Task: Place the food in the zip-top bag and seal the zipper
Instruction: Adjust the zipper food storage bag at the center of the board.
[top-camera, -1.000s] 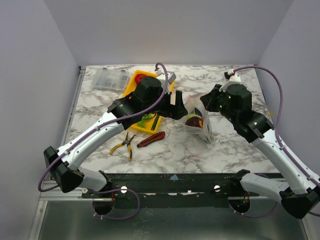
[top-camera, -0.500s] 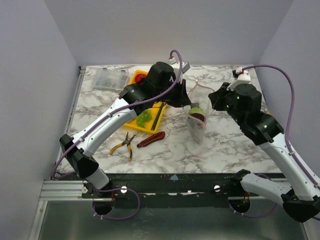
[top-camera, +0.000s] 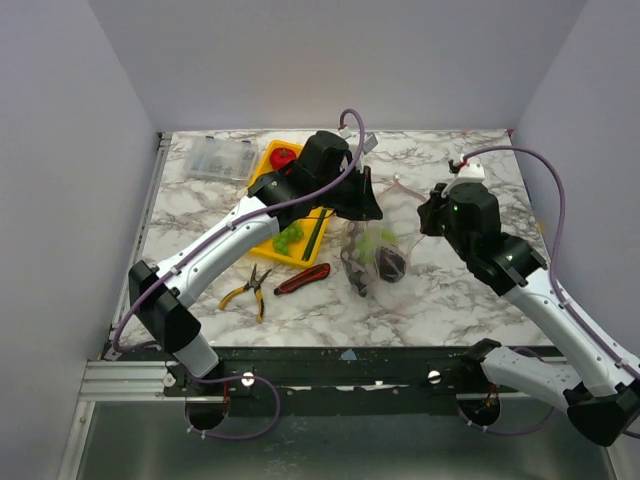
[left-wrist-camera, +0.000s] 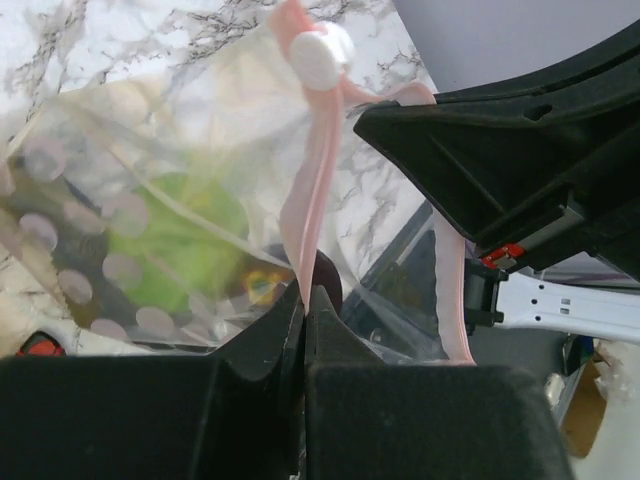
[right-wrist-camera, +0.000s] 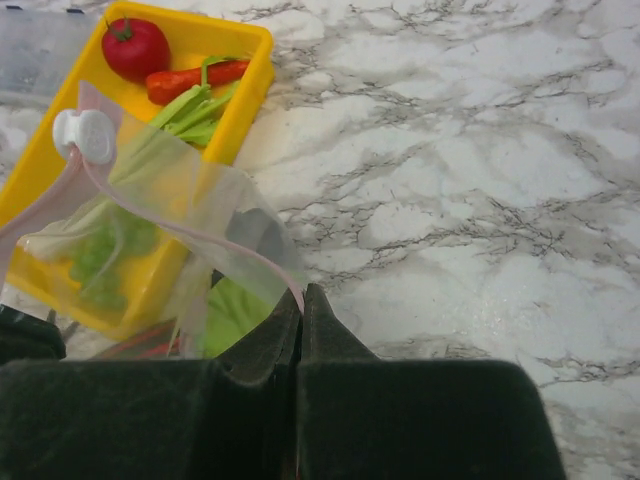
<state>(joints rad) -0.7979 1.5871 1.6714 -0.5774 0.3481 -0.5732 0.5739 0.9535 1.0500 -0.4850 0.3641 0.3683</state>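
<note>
The zip-top bag (top-camera: 375, 258) hangs clear and floppy between both grippers over the table's middle. Inside it lie a green cabbage (left-wrist-camera: 190, 235), a purple eggplant (top-camera: 390, 263) and a grey piece. My left gripper (left-wrist-camera: 305, 292) is shut on the pink zipper (left-wrist-camera: 305, 200), below its white slider (left-wrist-camera: 320, 55). My right gripper (right-wrist-camera: 302, 292) is shut on the zipper's other end (right-wrist-camera: 250, 258). More food stays in the yellow tray (top-camera: 268, 168): a red tomato (right-wrist-camera: 135, 47), an orange carrot (right-wrist-camera: 195, 80), a leek (right-wrist-camera: 190, 112) and green grapes (top-camera: 288, 237).
Yellow-handled pliers (top-camera: 248, 288) and a red-black utility knife (top-camera: 302, 279) lie in front of the tray. A clear hard box (top-camera: 220, 157) stands at the back left. Grey walls close in the table on three sides.
My left gripper was open and has shut on the zipper strip. The bag has sunk lower and swung left between the two grippers; the right arm dropped slightly.
</note>
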